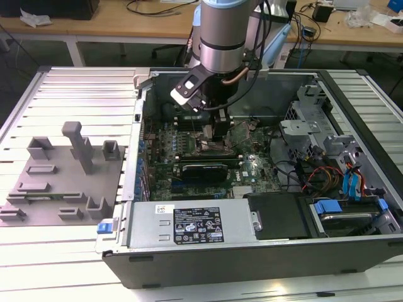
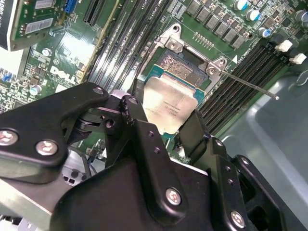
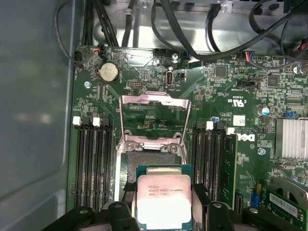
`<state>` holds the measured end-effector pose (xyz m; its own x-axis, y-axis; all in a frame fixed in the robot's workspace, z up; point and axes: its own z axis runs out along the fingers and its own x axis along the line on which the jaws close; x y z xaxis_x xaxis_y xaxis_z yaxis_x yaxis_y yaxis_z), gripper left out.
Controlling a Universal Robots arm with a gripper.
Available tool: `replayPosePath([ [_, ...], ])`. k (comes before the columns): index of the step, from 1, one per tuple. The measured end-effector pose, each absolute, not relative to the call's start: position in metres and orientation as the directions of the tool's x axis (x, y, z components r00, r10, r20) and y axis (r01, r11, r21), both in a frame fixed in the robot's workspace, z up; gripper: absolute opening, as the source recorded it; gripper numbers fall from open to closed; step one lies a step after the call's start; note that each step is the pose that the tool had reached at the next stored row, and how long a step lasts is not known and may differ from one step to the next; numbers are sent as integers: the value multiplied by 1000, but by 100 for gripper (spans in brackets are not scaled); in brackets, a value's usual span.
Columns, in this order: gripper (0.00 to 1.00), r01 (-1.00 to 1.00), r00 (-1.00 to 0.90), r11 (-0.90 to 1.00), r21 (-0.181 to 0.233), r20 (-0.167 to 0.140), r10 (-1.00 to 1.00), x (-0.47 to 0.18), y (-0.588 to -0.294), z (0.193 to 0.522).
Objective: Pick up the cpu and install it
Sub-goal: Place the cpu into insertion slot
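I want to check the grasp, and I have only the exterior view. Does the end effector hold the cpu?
Observer: Yes. In the first wrist view the end effector grips the cpu at two opposite edges.
Operator: Is the socket open?
Observer: Yes, its metal load plate stands raised.
Operator: And the lever?
Observer: In the second wrist view the wire lever is swung out, free.
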<state>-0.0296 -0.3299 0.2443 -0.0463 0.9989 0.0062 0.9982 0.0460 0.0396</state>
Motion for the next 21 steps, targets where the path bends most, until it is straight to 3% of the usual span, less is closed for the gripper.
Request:
replayPosePath([
  [17, 54, 998, -46, 46, 40, 6, 999, -30, -325, 227],
  [21, 54, 998, -46, 46, 39, -6, 999, -31, -322, 222],
])
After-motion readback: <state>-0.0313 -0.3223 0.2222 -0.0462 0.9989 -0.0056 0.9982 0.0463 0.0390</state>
